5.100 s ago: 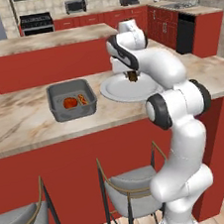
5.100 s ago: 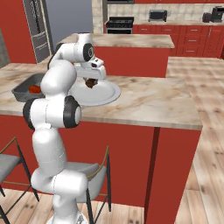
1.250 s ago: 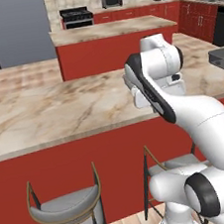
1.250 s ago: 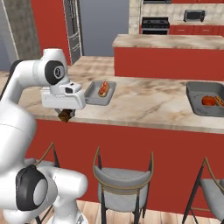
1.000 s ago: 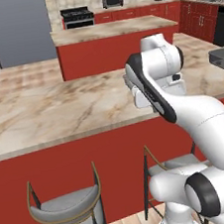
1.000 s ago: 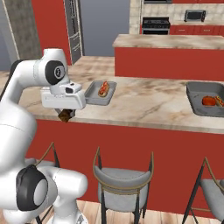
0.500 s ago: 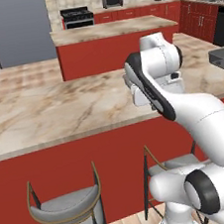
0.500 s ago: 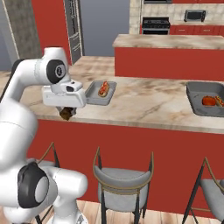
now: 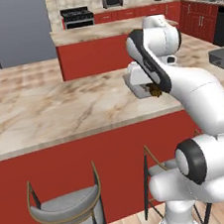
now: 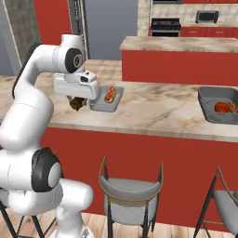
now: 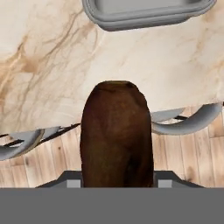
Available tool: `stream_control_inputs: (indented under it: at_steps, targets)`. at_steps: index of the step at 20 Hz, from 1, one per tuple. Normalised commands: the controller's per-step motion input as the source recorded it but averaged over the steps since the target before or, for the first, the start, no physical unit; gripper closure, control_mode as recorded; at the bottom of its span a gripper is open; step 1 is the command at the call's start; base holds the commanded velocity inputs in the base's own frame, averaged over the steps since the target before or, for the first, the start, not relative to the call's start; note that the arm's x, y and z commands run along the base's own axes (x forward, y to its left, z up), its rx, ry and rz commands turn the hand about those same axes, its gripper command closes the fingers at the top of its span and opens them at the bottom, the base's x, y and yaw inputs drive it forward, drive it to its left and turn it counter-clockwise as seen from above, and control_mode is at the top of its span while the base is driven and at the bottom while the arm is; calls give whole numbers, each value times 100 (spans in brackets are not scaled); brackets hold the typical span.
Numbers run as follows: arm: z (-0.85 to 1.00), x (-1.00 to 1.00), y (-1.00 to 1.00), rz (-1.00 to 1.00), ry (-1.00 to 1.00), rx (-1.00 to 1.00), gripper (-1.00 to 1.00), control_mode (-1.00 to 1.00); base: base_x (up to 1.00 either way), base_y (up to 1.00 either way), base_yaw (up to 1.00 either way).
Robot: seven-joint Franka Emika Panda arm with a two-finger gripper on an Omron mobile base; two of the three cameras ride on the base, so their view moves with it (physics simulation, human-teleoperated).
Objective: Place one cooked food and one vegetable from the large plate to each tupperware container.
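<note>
My gripper (image 10: pixel 77 104) is shut on a brown piece of cooked food (image 11: pixel 116 131), which hangs over the counter's front edge. The same brown food (image 9: pixel 155 92) shows under the hand in the left base view. Just beyond it on the marble counter stands the paler tupperware container (image 10: pixel 116 103), with an orange-red food (image 10: pixel 109 95) inside. Its rim (image 11: pixel 144 19) sits at the top of the hand view. The dark, deep tupperware container (image 10: pixel 209 108) is far right on the counter and holds red food (image 10: pixel 225 107). The large plate is out of view.
Two grey stools (image 10: pixel 132 193) stand under the counter's front edge (image 10: pixel 153 131). A second island (image 10: pixel 181 58) lies behind the counter. The dark container's corner (image 9: pixel 223 58) shows at the right edge of the left base view.
Since five seconds ago the base has driven away from the plate along the counter. In the last second the hand with the brown food has risen slightly toward the paler container.
</note>
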Motion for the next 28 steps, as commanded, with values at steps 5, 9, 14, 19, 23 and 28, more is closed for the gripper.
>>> stream_control_inputs:
  at_steps: [5, 9, 14, 19, 23, 28]
  targets:
    - [1, 90, -5, -4, 7, -5, 100, -100, 0, 0, 0]
    - [-4, 91, -22, -6, 4, -4, 100, -100, 0, 0, 0]
    - [-20, 91, -22, -6, 0, 0, 100, -100, 0, 0, 0]
    - [-31, 84, -9, -4, 0, 0, 100, -100, 0, 0, 0]
    - [-27, 52, 2, 0, 2, 0, 100, -100, 0, 0, 0]
    - [-20, 23, 6, 0, 4, -2, 100, -100, 0, 0, 0]
